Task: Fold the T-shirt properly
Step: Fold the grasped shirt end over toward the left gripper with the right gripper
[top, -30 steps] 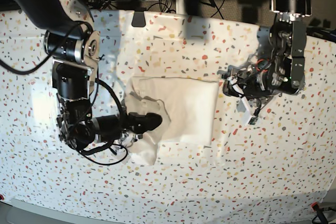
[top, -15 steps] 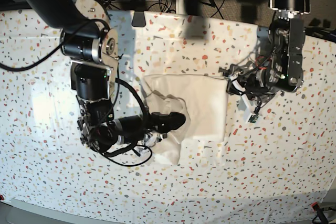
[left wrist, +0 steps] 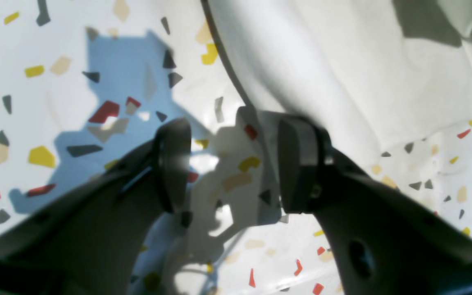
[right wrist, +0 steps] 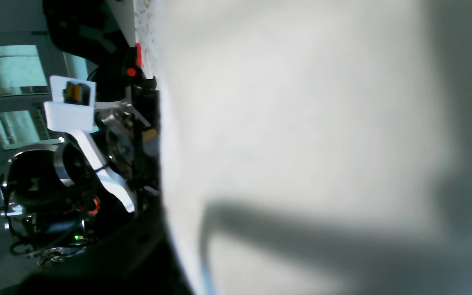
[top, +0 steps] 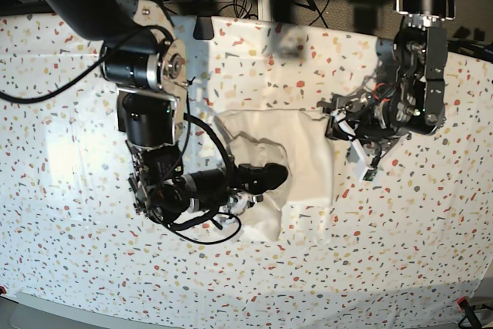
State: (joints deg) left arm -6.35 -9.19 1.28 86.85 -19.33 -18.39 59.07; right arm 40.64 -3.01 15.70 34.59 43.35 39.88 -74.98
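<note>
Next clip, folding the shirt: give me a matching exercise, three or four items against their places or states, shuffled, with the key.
Items:
1. T-shirt
2. left gripper
3. right gripper
4. tabletop

States or places:
A. open, holding nothing, beside the cloth's edge
B. white with coloured speckles
C. shut on the cloth
D. folded white bundle lying between the two arms

Pairs: 1-D, 2-A, 3-C, 4-B
</note>
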